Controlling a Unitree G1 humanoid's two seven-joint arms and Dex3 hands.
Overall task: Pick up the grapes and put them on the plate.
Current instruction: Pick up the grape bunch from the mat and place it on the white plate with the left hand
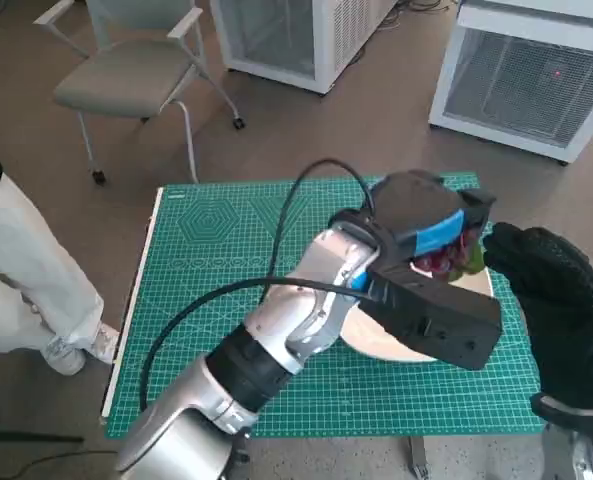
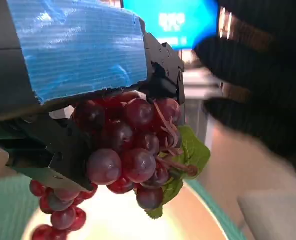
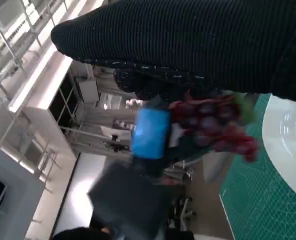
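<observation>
Blue tape covers the back of the left hand, which fills the near part of the left wrist view; its black fingers are closed around a bunch of dark red grapes with a green leaf at one side. Part of the bunch hangs below the hand, and beneath it lies the pale surface of the white plate, clear of the fruit.

From the head camera, the pale left forearm rises from the lower edge with a black cable looping along it. At its end the left hand holds the grapes in the air over the white plate, which sits on the green cutting mat covering the table. Just beside the fruit, the gloved right hand holds nothing; whether its fingers are spread or curled cannot be told from any view.

In the right wrist view, the black glove runs as a dark band, with the blurred grapes and blue tape just past it, and the plate rim on the green mat.

Beyond the table stand a grey chair and white cabinets with mesh fronts. A person's leg in pale trousers shows beside the table's left edge.
</observation>
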